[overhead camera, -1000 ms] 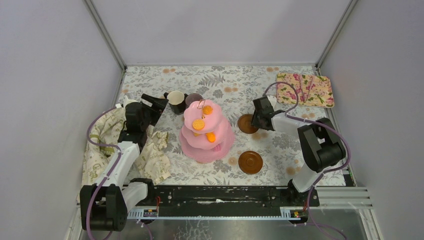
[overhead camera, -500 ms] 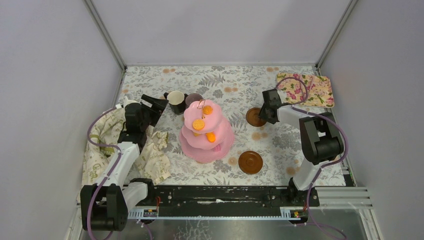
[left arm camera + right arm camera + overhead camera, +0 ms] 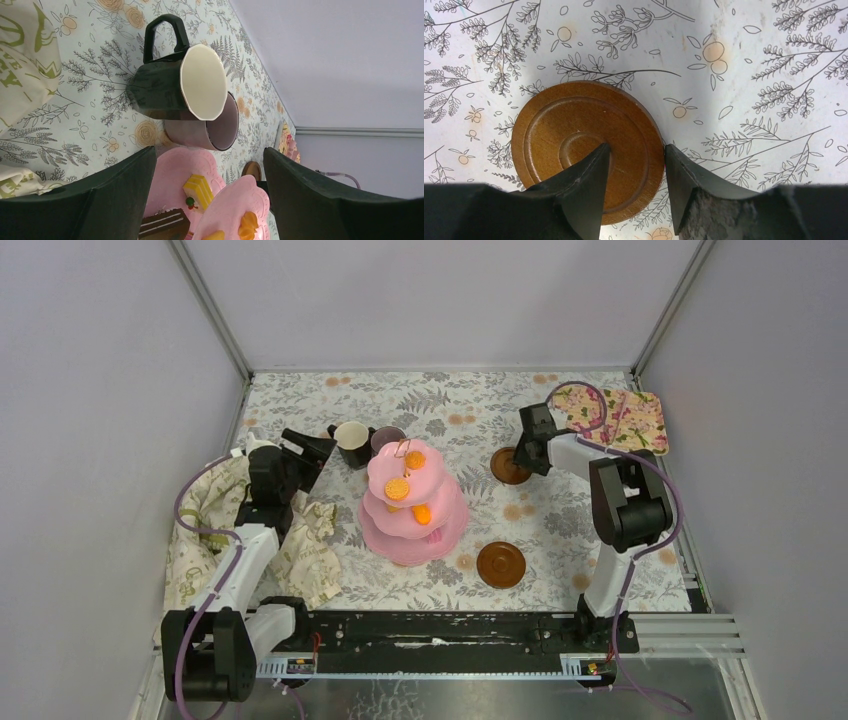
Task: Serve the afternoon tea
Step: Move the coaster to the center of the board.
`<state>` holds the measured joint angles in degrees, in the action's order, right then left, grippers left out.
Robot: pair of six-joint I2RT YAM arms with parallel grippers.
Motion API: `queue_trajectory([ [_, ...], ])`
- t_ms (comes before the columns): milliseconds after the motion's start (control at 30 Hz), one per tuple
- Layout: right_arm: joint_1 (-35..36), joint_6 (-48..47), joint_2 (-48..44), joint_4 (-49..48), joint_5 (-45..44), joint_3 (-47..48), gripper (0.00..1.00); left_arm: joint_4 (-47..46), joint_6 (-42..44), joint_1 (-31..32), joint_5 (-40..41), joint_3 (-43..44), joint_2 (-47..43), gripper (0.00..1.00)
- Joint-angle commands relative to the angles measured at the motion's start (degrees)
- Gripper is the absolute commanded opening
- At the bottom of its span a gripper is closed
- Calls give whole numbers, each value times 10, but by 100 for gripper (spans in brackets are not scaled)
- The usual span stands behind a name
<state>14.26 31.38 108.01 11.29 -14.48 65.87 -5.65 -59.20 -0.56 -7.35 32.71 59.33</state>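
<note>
Start at the left edge of the worktop [image 3: 450, 400]. Your left tool [image 3: 310, 445] hangs above the cloth [image 3: 215, 510] with its fingers wide apart and nothing between them. It is aimed at the two mugs [image 3: 170, 85], which stand touching each other just behind the cake stand [image 3: 412, 505], well ahead of the fingertips.

The stand sits mid-worktop with sweets on its tiers. Right of it, the near saucer [image 3: 501, 564] lies alone toward the near edge, with no cup on it.

The step in hand looks like laying out the saucers, so watch the right side. Your right tool [image 3: 636, 165] is letting go of the far saucer [image 3: 584, 145]. One finger lies over the dish near its centre and the other is outside, against the rim. That saucer is right of the stand, between it and the tray [image 3: 612, 418] in the far right corner.

This saucer already lies flat on the worktop. Let it go cleanly, since a rim pinch can tip it. Then bring a mug across.
</note>
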Motion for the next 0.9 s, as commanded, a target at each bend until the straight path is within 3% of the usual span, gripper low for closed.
queue_trajectory([
  [0,-3,-12,32,45,9,12,52,-35,4,-7,-9,-7,0,86],
  [467,17,-33,36,64,5,78,60,-42,1,-9,-12,-10,4,85],
  [700,22,-46,-4,72,-18,93,73,-47,-2,-10,-15,-13,4,85],
  [867,33,-46,-61,70,-36,69,75,-46,-2,-11,-16,-13,1,85],
])
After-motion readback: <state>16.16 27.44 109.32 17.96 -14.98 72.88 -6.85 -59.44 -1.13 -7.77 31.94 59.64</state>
